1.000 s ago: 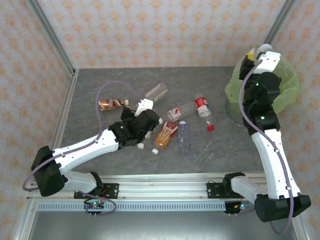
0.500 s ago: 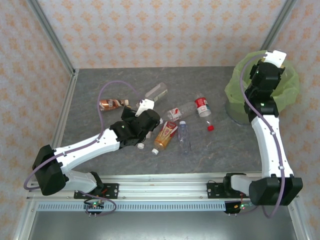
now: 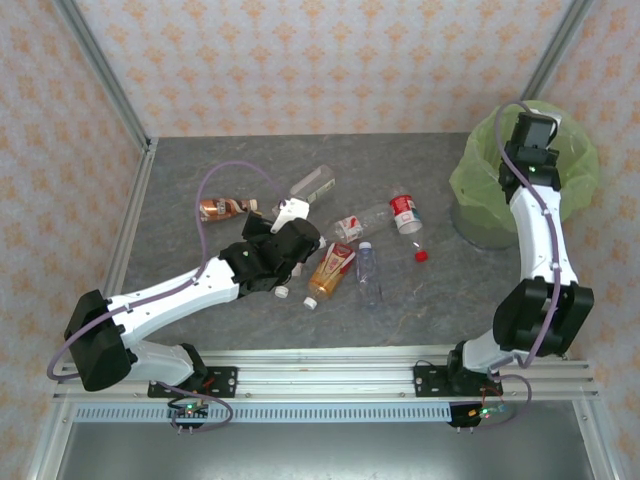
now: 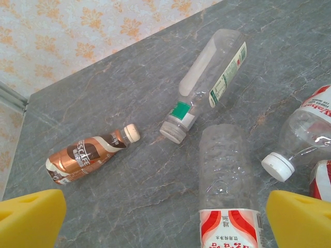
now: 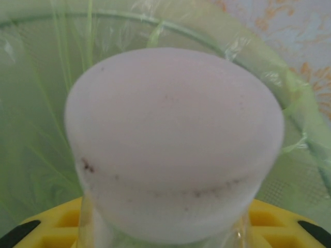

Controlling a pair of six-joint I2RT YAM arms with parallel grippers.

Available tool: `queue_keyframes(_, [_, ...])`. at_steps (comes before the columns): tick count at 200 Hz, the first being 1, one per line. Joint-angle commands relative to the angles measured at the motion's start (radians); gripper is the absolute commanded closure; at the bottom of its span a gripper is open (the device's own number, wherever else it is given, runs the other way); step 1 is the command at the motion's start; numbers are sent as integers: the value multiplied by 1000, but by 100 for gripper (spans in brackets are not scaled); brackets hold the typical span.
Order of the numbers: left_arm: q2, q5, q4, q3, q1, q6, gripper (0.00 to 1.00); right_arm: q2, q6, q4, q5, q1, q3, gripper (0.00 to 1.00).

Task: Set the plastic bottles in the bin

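- Hanging above the bin [image 3: 475, 200], the right gripper [image 3: 536, 130] pinches a white-capped bottle [image 5: 173, 144] by its neck. In the right wrist view the cap faces the camera, yellow fingers [image 5: 282, 225] flank the clear neck, and the lime-green liner fills the background
- Bin: stands at the far right edge of the table [image 3: 200, 160], well apart from the bottles lying on the surface
- Left gripper [image 4: 165, 219]: spread wide, with its yellow fingertips [image 4: 28, 219] at the two lower corners of the left wrist view. In the top view it sits over the left part of the bottle cluster
- Red-white-label bottle [image 4: 227, 181]: clear, lying flat between the spread fingertips and nearer the right one
- Brown bottle [image 4: 85, 157]: on its side, pale cap, at the left of the cluster and apart from the rest
- Green-label bottle [image 4: 209, 77]: clear, on its side, lying beyond the red-white-label bottle
- Round-capped bottle [image 4: 302, 137]: clear, white cap, just right of the red-white-label bottle
- Orange-label bottle [image 3: 332, 268] and plain clear bottle [image 3: 368, 275]: side by side near the table centre
- Red-label bottle [image 3: 404, 212]: lies between the cluster and the bin, with a red cap [image 3: 421, 255] on its neck
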Motion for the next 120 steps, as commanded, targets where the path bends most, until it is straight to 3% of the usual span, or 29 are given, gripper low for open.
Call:
queue_keyframes(1, [-18,-8,2,13,11,9,0,47,-16,-157,-30,-11,91,73])
queue_keyframes(34, [-16,60,-56,25,24,-84,0,122,2,-242,-72,-11,168,69])
queue_keyframes(70, [-44,145,-76,10,57,-232,0,178,38,-306,-77,-12,238,58])
queue_keyframes(120, [-89,148,-2,-81,117,-352,0,155,67,-317,-94,-11,269,45])
